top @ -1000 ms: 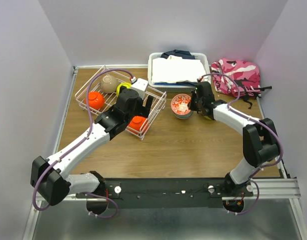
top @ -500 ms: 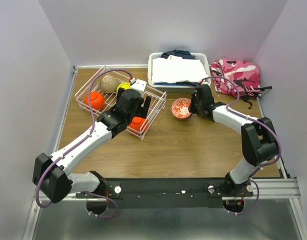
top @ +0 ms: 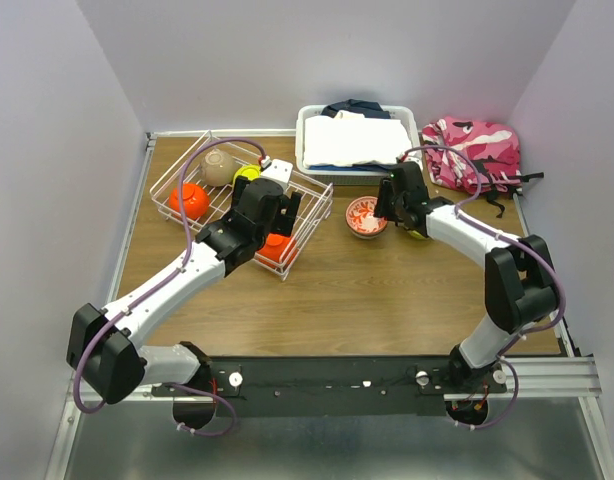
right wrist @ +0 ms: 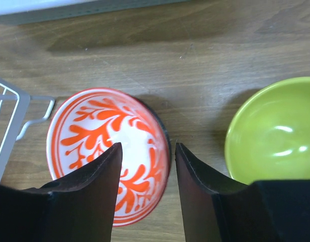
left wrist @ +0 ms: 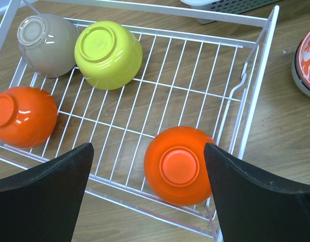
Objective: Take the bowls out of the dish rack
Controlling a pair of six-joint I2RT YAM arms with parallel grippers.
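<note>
Dish rack (left wrist: 195, 86) is sitting on the wooden counter (top: 367, 290), toward its far left, and is holding four bowls, all mouth-down on the wire grid. A taupe bowl (left wrist: 46, 44) and a lime-yellow bowl (left wrist: 108, 54) are lying just beside each other along the far side. The far orange bowl (left wrist: 22, 116) is resting near the left edge of the wrist view. The near orange bowl (left wrist: 179, 165) is sitting in the rack's near corner, close against the side wires. The left gripper (left wrist: 148, 146) is hovering above this bowl with its jaws spread wide and gripping nothing. Outside the rack, a red-patterned bowl (right wrist: 89, 131) is standing upright on the counter, and a second lime-yellow bowl (right wrist: 273, 128) is standing upright beside it, not touching. The right gripper (right wrist: 147, 146) is hanging over the patterned bowl, jaws parted by a narrow gap and straddling its rim on the lime-yellow bowl's side. Whether they are touching the bowl cannot be told. Behind them, a white plastic bin (top: 305, 140) of folded cloth and a pink camouflage bag (top: 472, 145) are lying along the far edge.
</note>
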